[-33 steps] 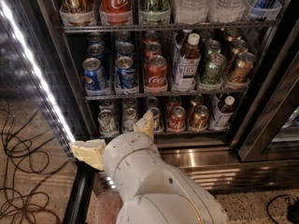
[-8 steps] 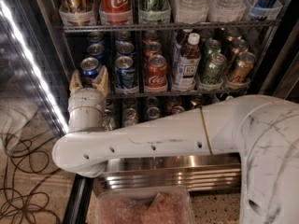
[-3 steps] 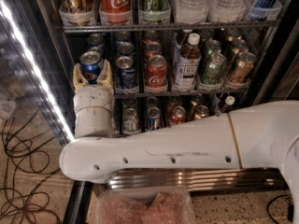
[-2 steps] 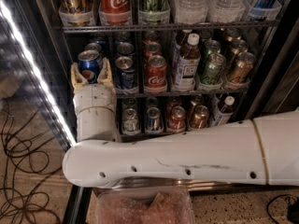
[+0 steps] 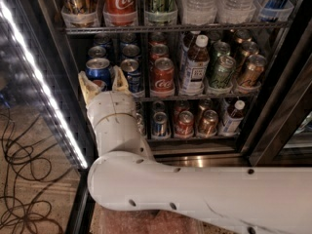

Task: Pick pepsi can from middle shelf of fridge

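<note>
Robot arm, white and tubular, crosses the foreground and rises to the tan two-finger gripper. Its fingers clasp the small blue aluminium pepsi can from both sides, at the left front of the dark wire middle shelf inside the black-framed fridge.

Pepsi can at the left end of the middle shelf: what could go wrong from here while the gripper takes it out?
1. The gripper sits around the pepsi can, and another blue can stands close on its right; pulling out may knock that one over.
2. The bright LED strip runs close beside the arm on the left; a sideways retreat may scrape it.
</note>
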`<action>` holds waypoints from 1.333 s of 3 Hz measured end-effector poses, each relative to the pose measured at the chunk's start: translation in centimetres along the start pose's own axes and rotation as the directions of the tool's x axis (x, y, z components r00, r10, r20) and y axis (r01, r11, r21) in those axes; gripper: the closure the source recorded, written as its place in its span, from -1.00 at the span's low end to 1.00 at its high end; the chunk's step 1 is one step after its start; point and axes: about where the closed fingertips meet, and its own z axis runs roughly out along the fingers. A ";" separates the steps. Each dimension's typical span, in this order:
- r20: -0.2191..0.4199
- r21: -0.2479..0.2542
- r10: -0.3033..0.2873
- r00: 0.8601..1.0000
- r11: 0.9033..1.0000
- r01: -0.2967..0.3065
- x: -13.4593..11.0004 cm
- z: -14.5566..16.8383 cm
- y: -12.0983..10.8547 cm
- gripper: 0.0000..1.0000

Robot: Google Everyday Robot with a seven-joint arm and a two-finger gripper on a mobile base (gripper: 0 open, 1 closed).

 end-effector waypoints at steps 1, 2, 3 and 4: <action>-0.080 -0.064 0.048 0.996 0.997 -0.053 1.0 -2.7 -0.1 1.00; -0.157 -0.136 0.064 0.986 0.987 -0.086 2.3 -5.1 0.4 1.00; -0.198 -0.185 0.073 0.978 0.977 -0.110 2.9 -7.0 1.0 1.00; -0.195 -0.192 0.078 0.978 0.974 -0.116 2.6 -7.2 1.2 1.00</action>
